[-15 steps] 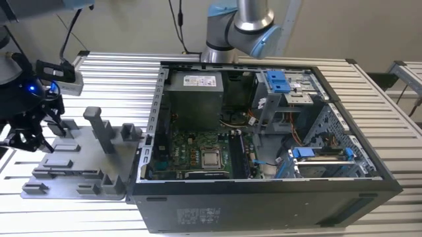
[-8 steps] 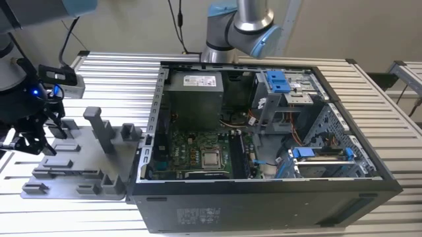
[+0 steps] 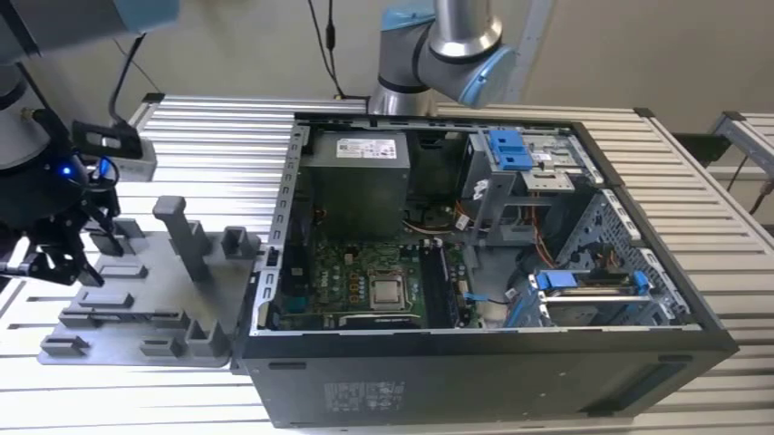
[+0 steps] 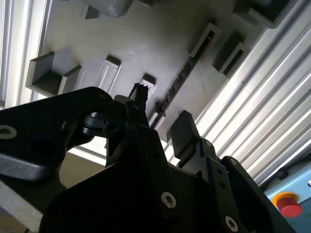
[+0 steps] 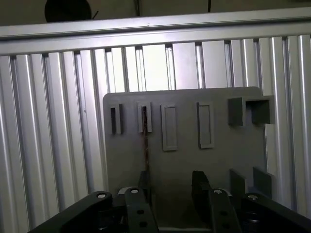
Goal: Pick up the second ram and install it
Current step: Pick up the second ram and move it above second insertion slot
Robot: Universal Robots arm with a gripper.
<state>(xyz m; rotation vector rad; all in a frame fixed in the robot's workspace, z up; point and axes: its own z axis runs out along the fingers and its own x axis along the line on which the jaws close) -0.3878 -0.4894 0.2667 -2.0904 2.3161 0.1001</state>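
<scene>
The ram (image 5: 144,138) stands on edge in a slot of the grey holder plate (image 5: 184,160), thin and dark with a brownish edge. In the second wrist view the ram (image 4: 181,75) runs as a dark strip across the plate. My gripper (image 5: 171,187) hangs just above the plate, open, with nothing between its black fingers (image 5: 199,182). The ram lies in line with one finger, not in the gap. In the exterior view the gripper (image 3: 58,258) is at the far left over the holder plate (image 3: 158,299). The open computer case (image 3: 677,340) lies to its right, motherboard (image 3: 362,276) showing.
Upright grey posts (image 3: 184,231) and small blocks stand on the holder plate. The plate and case rest on a ribbed aluminium table (image 3: 713,208). A second arm's base (image 3: 441,45) stands behind the case. A red button (image 4: 289,205) sits off the table's edge.
</scene>
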